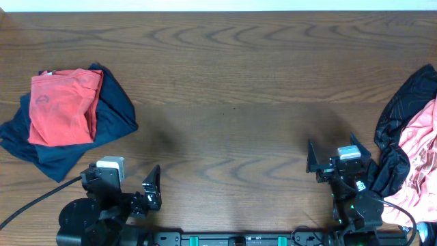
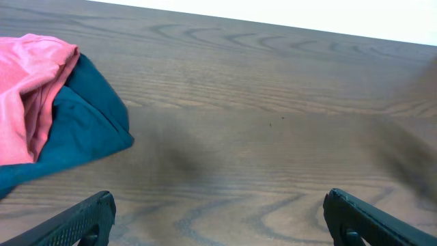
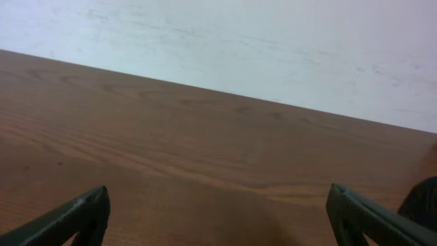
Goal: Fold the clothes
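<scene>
Clothes sit in two piles at opposite ends of the table (image 1: 232, 82). Left pile: orange-red T-shirt (image 1: 65, 108) folded into a rough rectangle, lying on top of the navy garment (image 1: 113, 113), which spreads out under it on the left, near and right sides. Small faint print visible on the shirt from overhead. Right pile: black garment (image 1: 403, 102) and pink garment (image 1: 422, 147) bunched together at the right edge, unfolded, partly running out of frame; black wraps the far and left sides of the pink. Middle of the table between the piles is bare wood. Left gripper (image 1: 120, 183) sits at the near edge, just near-right of the left pile, jaws spread wide, nothing between them, not touching fabric. Left wrist view confirms: both fingers (image 2: 75, 222) far apart, shirt (image 2: 27, 89) and navy (image 2: 82, 130) ahead to the left. Right gripper (image 1: 336, 156) sits at the near edge just left of the black garment, jaws also fully apart and empty. Right wrist view shows its fingers (image 3: 68, 222) over bare wood, white wall (image 3: 239, 41) beyond, dark fabric sliver at the right edge. Cable (image 1: 34, 198) trails off near-left.
</scene>
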